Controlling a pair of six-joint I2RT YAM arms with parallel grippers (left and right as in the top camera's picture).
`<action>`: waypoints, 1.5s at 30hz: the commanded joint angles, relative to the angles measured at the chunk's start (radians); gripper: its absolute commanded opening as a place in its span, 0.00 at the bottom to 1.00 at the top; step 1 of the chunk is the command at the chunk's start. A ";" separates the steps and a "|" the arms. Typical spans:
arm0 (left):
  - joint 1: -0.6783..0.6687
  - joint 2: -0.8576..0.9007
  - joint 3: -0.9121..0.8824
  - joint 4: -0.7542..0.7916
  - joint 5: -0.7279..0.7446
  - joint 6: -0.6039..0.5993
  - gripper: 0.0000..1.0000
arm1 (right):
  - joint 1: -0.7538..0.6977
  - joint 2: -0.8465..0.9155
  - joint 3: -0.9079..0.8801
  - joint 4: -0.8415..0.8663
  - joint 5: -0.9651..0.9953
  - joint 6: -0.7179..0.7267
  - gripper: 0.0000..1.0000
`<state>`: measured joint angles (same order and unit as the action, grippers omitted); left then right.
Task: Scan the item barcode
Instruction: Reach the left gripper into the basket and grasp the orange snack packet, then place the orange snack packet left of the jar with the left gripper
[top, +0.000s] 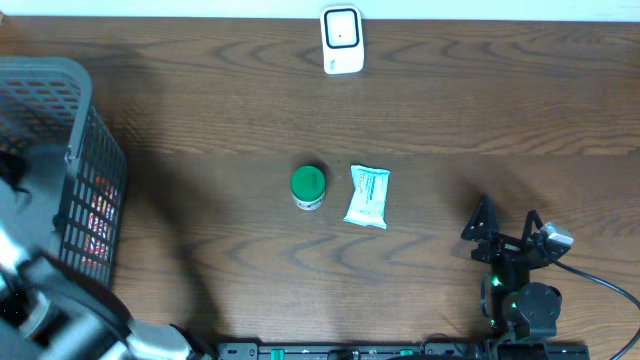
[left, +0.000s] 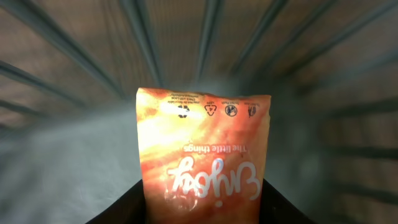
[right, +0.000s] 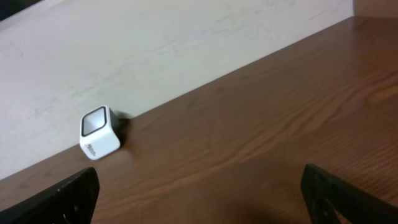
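Left wrist: orange pouch in left gripper amid basket bars; right gripper wide.

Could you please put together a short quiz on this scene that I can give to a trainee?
1. Multiple choice: what is between the fingers of the left gripper? A) a blue cup B) an orange packet C) a spoon
2. True or false: the right gripper is open and holds nothing.
3. Which two items lie side by side in the middle of the table?
Key: 1 B. 2 True. 3 The green-lidded jar and the white-and-teal packet.
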<state>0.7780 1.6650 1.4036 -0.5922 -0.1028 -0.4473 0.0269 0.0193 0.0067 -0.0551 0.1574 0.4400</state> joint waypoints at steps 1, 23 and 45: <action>0.002 -0.206 0.056 -0.014 0.068 0.008 0.45 | 0.001 -0.001 -0.001 -0.002 0.006 -0.003 0.99; -0.938 -0.503 -0.130 -0.406 0.138 -0.368 0.42 | 0.001 -0.001 -0.001 -0.003 0.006 -0.003 0.99; -1.109 0.132 -0.291 -0.101 0.071 -1.166 0.68 | 0.001 -0.001 -0.001 -0.003 0.006 -0.003 0.99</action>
<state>-0.3302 1.8191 1.1049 -0.6914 0.0151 -1.6096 0.0269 0.0193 0.0067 -0.0555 0.1574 0.4400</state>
